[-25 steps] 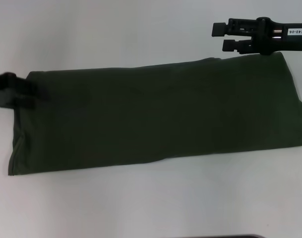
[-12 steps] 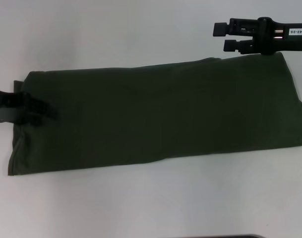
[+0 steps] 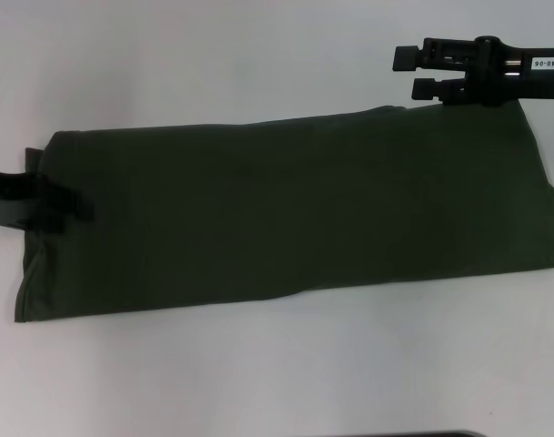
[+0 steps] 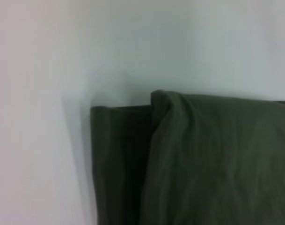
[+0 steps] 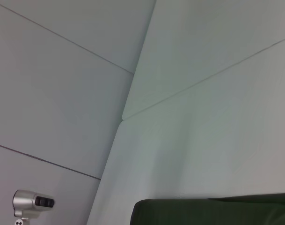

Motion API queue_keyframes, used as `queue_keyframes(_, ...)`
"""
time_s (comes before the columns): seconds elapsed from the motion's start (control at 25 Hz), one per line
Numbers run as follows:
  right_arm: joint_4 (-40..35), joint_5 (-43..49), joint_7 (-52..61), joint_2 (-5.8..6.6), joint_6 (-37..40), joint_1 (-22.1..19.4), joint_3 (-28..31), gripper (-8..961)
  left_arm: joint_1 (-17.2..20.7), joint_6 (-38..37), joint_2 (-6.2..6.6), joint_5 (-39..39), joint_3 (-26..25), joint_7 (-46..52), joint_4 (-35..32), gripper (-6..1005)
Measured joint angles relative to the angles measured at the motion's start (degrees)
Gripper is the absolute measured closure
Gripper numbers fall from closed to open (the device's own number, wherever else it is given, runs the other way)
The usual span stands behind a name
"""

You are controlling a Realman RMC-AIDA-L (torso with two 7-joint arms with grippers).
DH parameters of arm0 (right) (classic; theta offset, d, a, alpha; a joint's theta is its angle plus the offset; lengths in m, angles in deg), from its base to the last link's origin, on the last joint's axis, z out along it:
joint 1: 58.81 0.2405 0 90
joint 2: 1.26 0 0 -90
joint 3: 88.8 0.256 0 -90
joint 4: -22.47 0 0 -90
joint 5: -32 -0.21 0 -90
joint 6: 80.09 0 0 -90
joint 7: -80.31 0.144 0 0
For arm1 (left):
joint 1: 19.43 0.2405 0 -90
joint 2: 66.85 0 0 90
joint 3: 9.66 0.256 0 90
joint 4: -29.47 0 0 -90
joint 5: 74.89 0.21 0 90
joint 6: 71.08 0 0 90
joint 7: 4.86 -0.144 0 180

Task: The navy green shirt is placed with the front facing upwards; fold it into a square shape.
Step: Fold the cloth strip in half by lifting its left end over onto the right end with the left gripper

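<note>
Left tool (image 3: 72, 208) at shirt's edge, grip unclear — navy green shirt (image 3: 295, 205) a long plain band.

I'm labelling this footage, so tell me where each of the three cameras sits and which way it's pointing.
Head view: on the robot's head, looking forward and down at the shirt on the white table; left gripper and right gripper both show.
Left wrist view: on the left arm, close over the shirt's folded end; no fingers show.
Right wrist view: on the right arm, facing the table and wall panels; no fingers show.
Shared: all three show the shirt.
</note>
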Motion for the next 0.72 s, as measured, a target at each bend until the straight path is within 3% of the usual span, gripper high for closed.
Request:
queue_keyframes(0.24,0.08,0.05,0.14,0.00,0.01,-0.16,0.00,12,0.22,0.80,0.10,0.64,-0.45,0.95,-0.06,449)
queue_keyframes(0.72,0.08,0.09,0.15,0.00,0.04,-0.78,0.17,12,1.08,-0.78,2.72,0.53,-1.49,2.88,-2.04,448)
